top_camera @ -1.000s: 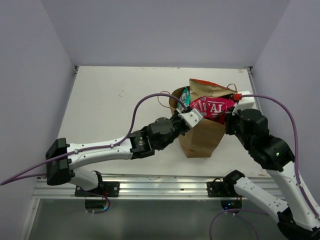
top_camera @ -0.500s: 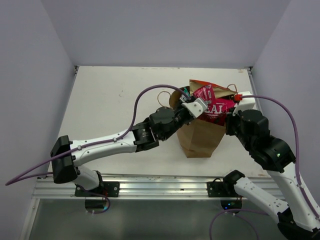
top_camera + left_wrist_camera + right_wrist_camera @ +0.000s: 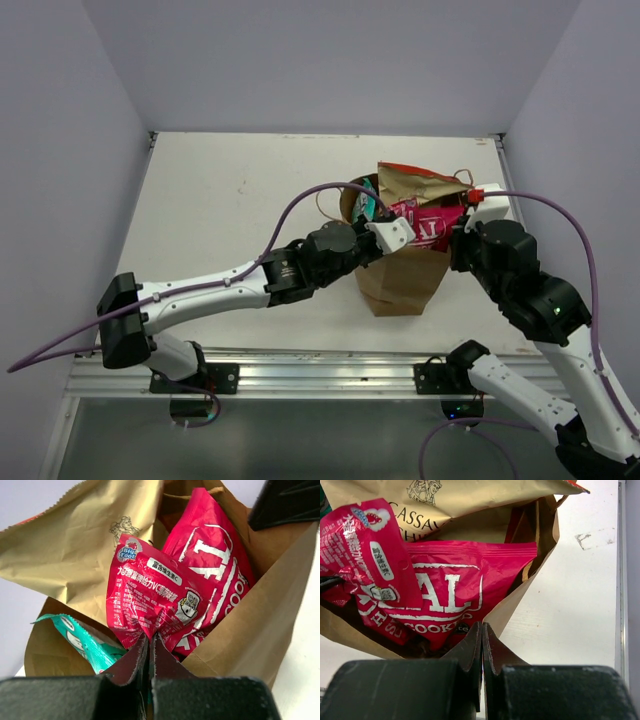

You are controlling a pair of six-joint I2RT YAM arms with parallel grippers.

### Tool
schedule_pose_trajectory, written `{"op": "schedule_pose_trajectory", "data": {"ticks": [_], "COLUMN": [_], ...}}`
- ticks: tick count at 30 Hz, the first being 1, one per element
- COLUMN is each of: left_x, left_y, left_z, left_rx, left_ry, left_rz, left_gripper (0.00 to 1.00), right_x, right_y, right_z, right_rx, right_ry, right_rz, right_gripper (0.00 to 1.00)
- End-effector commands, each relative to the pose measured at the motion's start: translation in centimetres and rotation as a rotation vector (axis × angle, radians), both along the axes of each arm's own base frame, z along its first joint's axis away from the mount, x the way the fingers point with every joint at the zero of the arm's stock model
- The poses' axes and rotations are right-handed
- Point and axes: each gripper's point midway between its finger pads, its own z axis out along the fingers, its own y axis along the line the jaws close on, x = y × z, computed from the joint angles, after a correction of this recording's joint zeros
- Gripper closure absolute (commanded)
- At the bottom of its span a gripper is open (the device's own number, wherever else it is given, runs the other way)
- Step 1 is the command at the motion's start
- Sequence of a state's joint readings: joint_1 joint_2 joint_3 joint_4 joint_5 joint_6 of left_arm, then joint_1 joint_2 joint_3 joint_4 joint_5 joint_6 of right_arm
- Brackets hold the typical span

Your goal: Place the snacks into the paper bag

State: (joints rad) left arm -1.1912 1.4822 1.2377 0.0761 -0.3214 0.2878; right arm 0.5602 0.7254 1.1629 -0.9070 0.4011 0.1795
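Note:
The brown paper bag [image 3: 405, 280] stands at the table's middle right, mouth open. Inside lean a tan packet [image 3: 75, 545], the pink-red "REAL" packet [image 3: 210, 565] and a teal-green packet [image 3: 82, 640]. My left gripper [image 3: 392, 230] hovers at the bag's mouth, shut on the crumpled lower edge of the small pink-red sachet [image 3: 145, 595], which hangs over the "REAL" packet [image 3: 455, 590]. My right gripper [image 3: 460, 228] is shut on the bag's right rim [image 3: 520, 600]. The other snacks are out of view.
Thin loop handles stick out at the bag's left [image 3: 325, 195] and back right [image 3: 462, 178]. Purple cables [image 3: 300, 195] arch over both arms. Grey walls close in the white table [image 3: 230, 190]; a metal rail [image 3: 300, 370] runs along its near edge.
My left gripper has stayed shut on the sachet at the bag's mouth. The right arm and the bag have stayed put.

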Motion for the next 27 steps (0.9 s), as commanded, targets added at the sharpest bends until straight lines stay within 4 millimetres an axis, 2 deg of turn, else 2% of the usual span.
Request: {"op": "schedule_pose_trajectory", "data": {"ticks": [1,5,6,8,9,10,11,12,13,15,18,21,24,25,27], "left_x": [-1.6,-2.0,-2.0,-2.0,-1.9,-1.8,-1.7,-1.5,-1.2,-0.9,-1.2,-1.8,-1.0,-0.2,0.5], "left_y": [1.3,1.8,1.9,2.2,2.4,2.7,2.8,3.0,3.4,3.6,4.8,6.2,8.0,9.3,10.4], "left_z": [-2.0,-1.1,-0.7,0.3,0.7,1.8,2.4,3.3,5.2,8.0,14.0,18.3,19.9,19.8,18.9], "left_rx": [0.097,0.103,0.096,0.071,0.059,0.027,0.008,-0.016,-0.072,-0.152,-0.351,-0.495,-0.542,-0.549,-0.524], "left_ry": [0.078,0.079,0.076,0.065,0.059,0.042,0.031,0.016,-0.017,-0.054,-0.136,-0.157,-0.140,-0.129,-0.109], "left_rz": [-0.053,-0.050,-0.047,-0.036,-0.031,-0.015,-0.003,0.010,0.043,0.065,0.098,0.106,0.200,0.285,0.374], "left_gripper": [1.00,1.00,0.95,0.78,0.59,0.49,0.45,0.36,0.32,0.30,0.27,0.25,0.25,0.22,0.15], "right_x": [-0.4,-0.4,-0.3,-0.3,-0.2,-0.2,-0.1,-0.1,0.0,0.0,0.2,0.3,0.3,0.4,0.4], "right_y": [-0.5,-0.5,-0.5,-0.4,-0.3,-0.2,-0.2,-0.1,0.0,0.0,0.2,0.3,0.3,0.3,0.4], "right_z": [1.5,1.6,1.5,1.4,1.4,1.4,1.3,1.3,1.3,1.3,1.2,1.2,1.2,1.1,1.2], "right_rx": [0.004,0.005,0.005,0.004,0.005,0.005,0.005,0.004,0.006,0.006,0.007,0.007,0.007,0.007,0.010], "right_ry": [-0.033,-0.034,-0.032,-0.029,-0.028,-0.026,-0.024,-0.021,-0.023,-0.021,-0.019,-0.019,-0.019,-0.018,-0.020], "right_rz": [-0.008,-0.008,-0.009,-0.007,-0.002,0.000,0.000,0.003,0.004,0.005,0.009,0.009,0.008,0.009,0.009], "right_gripper": [1.00,1.00,1.00,1.00,1.00,1.00,1.00,1.00,1.00,1.00,1.00,1.00,1.00,1.00,1.00]}}
